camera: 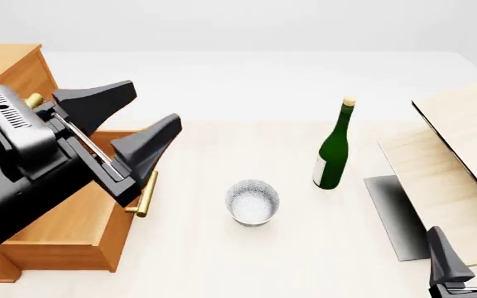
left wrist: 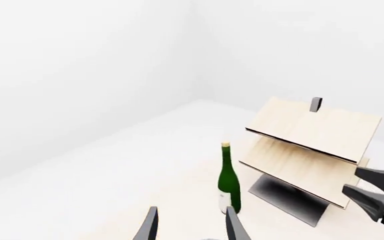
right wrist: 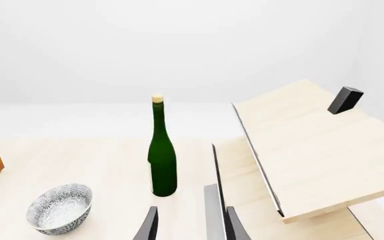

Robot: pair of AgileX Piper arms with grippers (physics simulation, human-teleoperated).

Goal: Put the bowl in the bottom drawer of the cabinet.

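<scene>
The bowl [camera: 253, 202], white with grey speckles, stands upright on the table just right of the cabinet's [camera: 7, 68] bottom drawer [camera: 64, 226]. That drawer is pulled out, with its brass handle [camera: 146, 195] facing the bowl. My left gripper [camera: 154, 101] hovers open above the drawer's front, holding nothing. Low at the near right, my right gripper [camera: 466, 239] is open and empty, well apart from the bowl. The right wrist view has the bowl [right wrist: 58, 207] ahead and to one side of its open fingers [right wrist: 149, 225].
A tall green bottle [camera: 334, 149] stands upright just behind and right of the bowl. Pale wood panels [camera: 454, 143] on a dark base fill the right side, with a small dark block [right wrist: 345, 100] on top. The left arm hides part of the drawer.
</scene>
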